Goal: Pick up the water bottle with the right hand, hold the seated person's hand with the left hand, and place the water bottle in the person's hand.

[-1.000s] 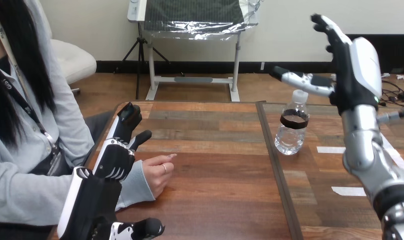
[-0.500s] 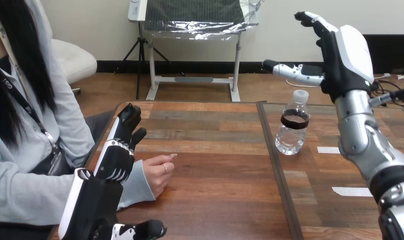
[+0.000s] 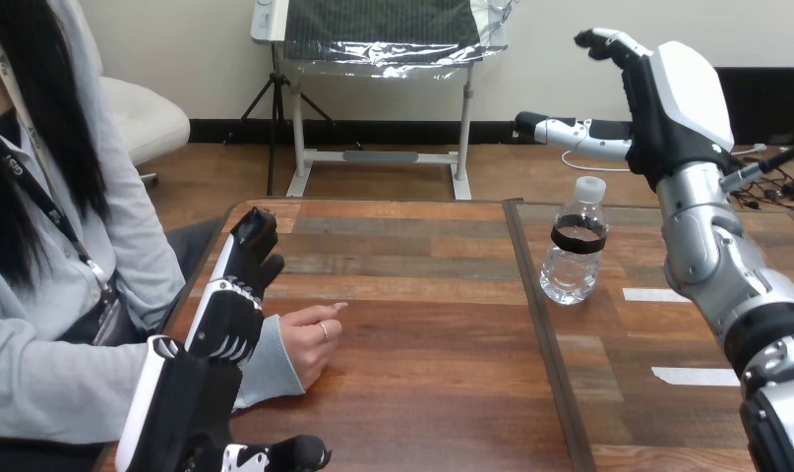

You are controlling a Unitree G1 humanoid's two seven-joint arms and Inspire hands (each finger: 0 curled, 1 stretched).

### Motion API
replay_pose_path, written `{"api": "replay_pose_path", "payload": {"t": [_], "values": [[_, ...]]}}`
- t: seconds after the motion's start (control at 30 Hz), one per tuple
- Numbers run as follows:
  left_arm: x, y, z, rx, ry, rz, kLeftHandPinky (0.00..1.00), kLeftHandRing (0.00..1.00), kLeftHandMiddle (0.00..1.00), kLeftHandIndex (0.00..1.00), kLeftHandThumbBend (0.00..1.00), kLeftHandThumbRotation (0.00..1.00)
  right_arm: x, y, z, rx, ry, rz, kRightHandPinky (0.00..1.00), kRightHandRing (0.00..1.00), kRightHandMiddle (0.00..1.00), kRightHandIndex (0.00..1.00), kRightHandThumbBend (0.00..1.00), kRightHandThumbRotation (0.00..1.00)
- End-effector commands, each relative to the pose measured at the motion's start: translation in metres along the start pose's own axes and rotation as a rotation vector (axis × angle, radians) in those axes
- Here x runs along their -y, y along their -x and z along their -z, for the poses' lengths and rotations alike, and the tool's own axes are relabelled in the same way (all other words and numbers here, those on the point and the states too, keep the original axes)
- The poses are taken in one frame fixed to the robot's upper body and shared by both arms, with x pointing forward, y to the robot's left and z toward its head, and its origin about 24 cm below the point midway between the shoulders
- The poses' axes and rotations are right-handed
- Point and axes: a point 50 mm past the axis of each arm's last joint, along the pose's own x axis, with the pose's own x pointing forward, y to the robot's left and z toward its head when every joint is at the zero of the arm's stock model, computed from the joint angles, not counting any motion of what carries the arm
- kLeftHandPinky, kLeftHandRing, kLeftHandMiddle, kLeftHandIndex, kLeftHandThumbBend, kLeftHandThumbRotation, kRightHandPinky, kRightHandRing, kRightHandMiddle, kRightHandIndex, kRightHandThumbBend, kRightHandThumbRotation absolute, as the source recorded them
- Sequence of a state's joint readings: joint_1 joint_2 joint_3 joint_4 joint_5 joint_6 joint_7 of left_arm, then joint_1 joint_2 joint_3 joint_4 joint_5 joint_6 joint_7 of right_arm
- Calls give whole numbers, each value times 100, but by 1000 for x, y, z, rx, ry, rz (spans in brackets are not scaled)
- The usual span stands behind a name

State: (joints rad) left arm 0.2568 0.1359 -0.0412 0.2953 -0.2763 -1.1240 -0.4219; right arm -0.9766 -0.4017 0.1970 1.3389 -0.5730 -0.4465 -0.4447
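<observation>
A clear water bottle (image 3: 576, 246) with a white cap and a dark label band stands upright on the table, right of the centre seam. My right hand (image 3: 668, 113) hovers high above and to the right of it, open, thumb pointing left, touching nothing. My left hand (image 3: 230, 295) is at the table's left edge with its fingers stretched forward beside the person's hand (image 3: 312, 339), which rests on the table loosely curled. The hand lies over the person's sleeve near the wrist; I cannot tell whether they touch.
The wooden table (image 3: 412, 324) has a dark seam (image 3: 540, 324) running front to back just left of the bottle. White tape strips (image 3: 690, 376) lie on its right part. The person sits at the left side.
My right hand has shifted left, coming more over the bottle. My left hand has barely moved. The bottle and the person's hand have stayed put.
</observation>
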Motion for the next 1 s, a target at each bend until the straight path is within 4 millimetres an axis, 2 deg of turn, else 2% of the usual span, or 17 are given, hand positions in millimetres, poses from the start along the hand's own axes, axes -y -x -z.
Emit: {"api": "replay_pose_path", "payload": {"t": [0.0,0.43,0.73,0.97], "values": [[4,-15,-8,84,9,6,95,99,100,98,100,59,24,-22,-21,45,47,46,73,85,81,80,100,63],[6,-14,-10,108,17,13,95,100,100,98,100,57,19,-22,-18,12,122,-17,68,82,79,77,99,68],[6,-12,-12,152,30,9,97,100,100,98,100,58,14,-21,-12,-33,193,-67,70,81,78,76,97,71],[6,-7,-14,161,39,-8,96,99,98,97,100,56,11,-19,-8,-66,208,-93,67,81,78,75,98,69]]}}
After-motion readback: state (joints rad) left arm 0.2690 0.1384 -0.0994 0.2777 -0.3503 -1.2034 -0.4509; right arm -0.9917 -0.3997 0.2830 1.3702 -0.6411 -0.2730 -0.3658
